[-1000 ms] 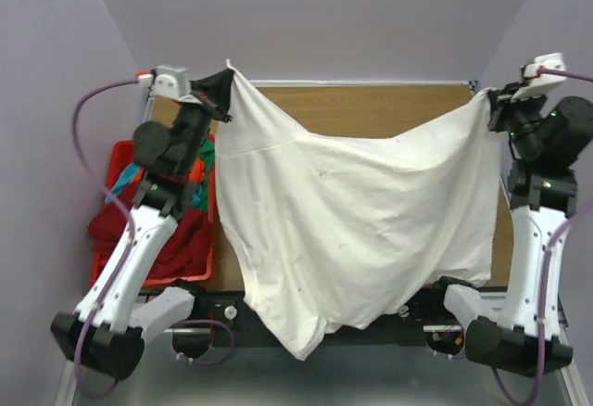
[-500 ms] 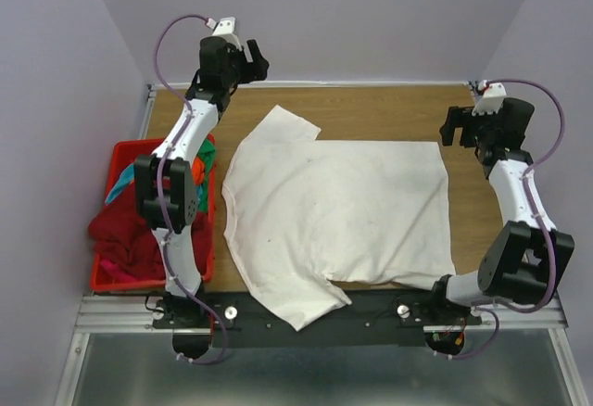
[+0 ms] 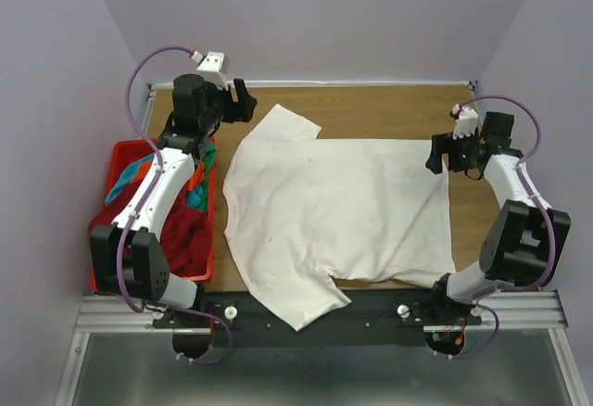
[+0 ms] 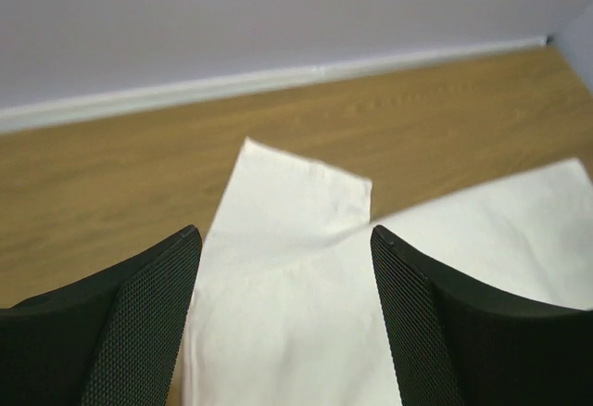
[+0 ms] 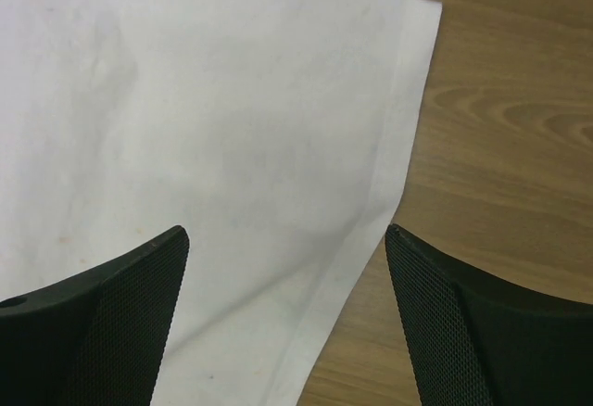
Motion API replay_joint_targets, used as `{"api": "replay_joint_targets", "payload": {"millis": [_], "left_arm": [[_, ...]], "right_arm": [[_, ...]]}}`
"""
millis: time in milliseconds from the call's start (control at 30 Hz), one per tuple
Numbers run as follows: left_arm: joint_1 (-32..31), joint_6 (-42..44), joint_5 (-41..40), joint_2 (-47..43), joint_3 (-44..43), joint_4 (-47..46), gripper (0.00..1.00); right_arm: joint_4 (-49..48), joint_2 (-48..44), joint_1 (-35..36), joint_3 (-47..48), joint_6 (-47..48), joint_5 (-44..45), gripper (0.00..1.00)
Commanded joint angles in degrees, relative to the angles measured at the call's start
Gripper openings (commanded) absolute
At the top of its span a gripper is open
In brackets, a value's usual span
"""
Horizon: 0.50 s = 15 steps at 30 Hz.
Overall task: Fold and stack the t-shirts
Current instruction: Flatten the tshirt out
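Claws both apart, empty: L gripper [image 3: 238, 104] near far sleeve, R gripper [image 3: 437, 155] over hem corner. White t-shirt [image 3: 334, 211] flat on table [image 3: 389, 109], near sleeve overhangs front edge. Risk: uneven pinch drags cloth, fold skews.

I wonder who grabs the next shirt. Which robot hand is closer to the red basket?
Left. The left gripper hovers just beyond the red basket, by the white t-shirt. The right gripper is across the table, above the shirt's other edge.
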<state>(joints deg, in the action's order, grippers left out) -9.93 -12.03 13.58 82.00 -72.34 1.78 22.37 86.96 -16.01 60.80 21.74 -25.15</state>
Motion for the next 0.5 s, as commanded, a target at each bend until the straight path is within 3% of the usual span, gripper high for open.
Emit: {"api": "replay_joint_targets", "payload": {"millis": [0, 233, 467], "left_arm": [[-0.17, -1.68, 8.55, 0.62, 6.06, 3.58, 0.75], [-1.14, 0.33, 10.15, -4.47, 16.17, 5.16, 0.69], [-1.58, 4.03, 5.50, -10.19, 22.32, 3.49, 0.68]], "right_arm": [[6.36, 1.28, 0.01, -0.59, 1.64, 4.39, 0.89], [11.81, 2.25, 0.01, -3.84, 5.86, 10.99, 0.85], [14.72, 6.29, 0.01, -5.60, 7.62, 14.60, 0.79]]}}
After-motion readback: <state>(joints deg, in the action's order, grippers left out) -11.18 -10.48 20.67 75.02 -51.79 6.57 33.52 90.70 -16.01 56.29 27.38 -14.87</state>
